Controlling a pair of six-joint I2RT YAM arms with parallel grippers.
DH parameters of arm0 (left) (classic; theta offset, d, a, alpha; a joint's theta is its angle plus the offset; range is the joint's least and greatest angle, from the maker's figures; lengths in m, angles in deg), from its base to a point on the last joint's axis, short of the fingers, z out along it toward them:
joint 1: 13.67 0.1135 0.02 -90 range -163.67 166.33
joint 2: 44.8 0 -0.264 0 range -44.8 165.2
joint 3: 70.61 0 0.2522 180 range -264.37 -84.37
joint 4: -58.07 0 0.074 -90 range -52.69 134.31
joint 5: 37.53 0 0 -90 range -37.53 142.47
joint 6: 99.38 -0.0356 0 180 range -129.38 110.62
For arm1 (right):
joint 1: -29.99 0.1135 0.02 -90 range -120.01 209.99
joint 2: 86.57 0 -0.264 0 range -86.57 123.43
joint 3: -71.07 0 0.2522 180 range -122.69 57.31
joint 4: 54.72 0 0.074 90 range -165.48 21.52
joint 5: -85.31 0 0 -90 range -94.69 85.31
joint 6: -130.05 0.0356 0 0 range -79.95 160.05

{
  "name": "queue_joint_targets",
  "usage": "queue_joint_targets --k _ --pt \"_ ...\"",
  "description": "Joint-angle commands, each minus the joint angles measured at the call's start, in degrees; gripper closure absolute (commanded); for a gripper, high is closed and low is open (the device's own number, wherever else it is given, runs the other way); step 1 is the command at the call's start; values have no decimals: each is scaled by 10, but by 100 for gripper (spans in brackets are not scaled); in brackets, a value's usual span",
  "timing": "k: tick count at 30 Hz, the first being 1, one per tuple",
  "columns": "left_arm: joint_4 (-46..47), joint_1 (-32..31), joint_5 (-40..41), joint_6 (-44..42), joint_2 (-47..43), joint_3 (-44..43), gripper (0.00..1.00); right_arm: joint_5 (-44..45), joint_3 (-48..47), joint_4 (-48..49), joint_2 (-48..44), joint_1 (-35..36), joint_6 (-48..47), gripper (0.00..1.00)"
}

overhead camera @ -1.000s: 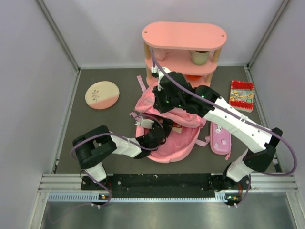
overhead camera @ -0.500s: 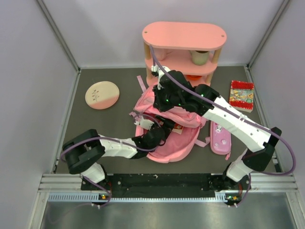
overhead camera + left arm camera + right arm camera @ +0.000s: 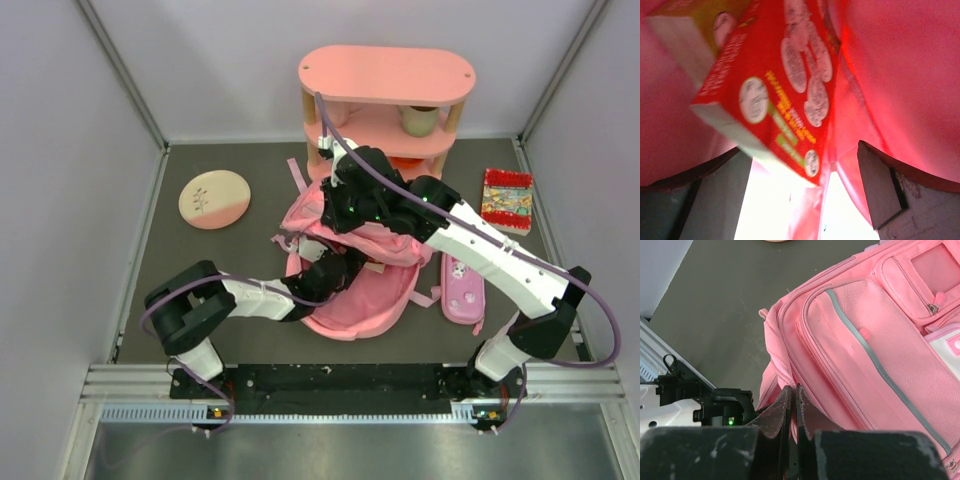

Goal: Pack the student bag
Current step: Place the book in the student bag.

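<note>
A: Where's the student bag (image 3: 365, 300) rn?
B: Mid-table, lying on the grey table top (image 3: 230, 290), just in front of the pink shelf (image 3: 385, 75). Front zip pockets face up in the R wrist view.
A: L gripper (image 3: 800, 150)?
B: Reaching into the bag from its L side. Fingers (image 3: 879, 190) are spread wide apart w/ nothing clamped. Pink lining all round.
A: Anything btwn them?
B: A red box (image 3: 775, 85) w/ white & yellow print sits tilted just ahead of the fingers, its low corner pointing into the gap. Can't see either finger touching it. Book or carton, can't tell, the view's blurry. There's a yellowish item (image 3: 685, 15) behind it, top L corner.
A: R gripper (image 3: 791, 389)?
B: At the bag's far end, near the shelf. Fingers are pressed flat together, tips on the bag's pink edge seam. Looks nipped on that fabric.
A: Rest of the table?
B: Round pink-and-cream plate (image 3: 214, 198) far L, well apart from the bag. Pink pencil case (image 3: 462, 288) just beside the bag's R side. Red patterned book (image 3: 507, 200) near the R wall. Cup (image 3: 420, 120) on the shelf's middle tier.
</note>
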Motion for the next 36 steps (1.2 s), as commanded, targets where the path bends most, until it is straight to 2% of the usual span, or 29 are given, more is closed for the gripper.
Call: queue_joint_targets --k 1,8,10,14,18,22,25,30,34,36 --pt "25 -6 -24 11 -38 48 10 6 -30 52 -11 -3 2 100" --pt "-2 -8 -38 9 -91 65 8 4 -35 53 -6 -3 3 100" --pt "2 -8 -28 2 -97 64 12 3 -35 53 -7 -3 5 100" --pt "10 -4 0 -14 -77 40 18 -1 -30 53 -11 -2 5 100" --pt "16 14 -19 -19 -32 -1 18 -4 -21 53 -17 -3 9 100" --pt "46 19 -59 -53 -27 8 18 2 -14 52 -21 -3 11 100" --pt "19 12 -112 -92 -56 30 17 13 -12 53 -22 -4 8 100" --pt "-30 -22 -111 -138 -155 105 12 26 0 53 -20 -3 5 100" --pt "-129 -75 -57 -189 -262 130 10 40 22 55 -25 -5 6 100" --pt "-225 -117 6 -209 -331 122 8 38 33 65 -31 -7 10 100"
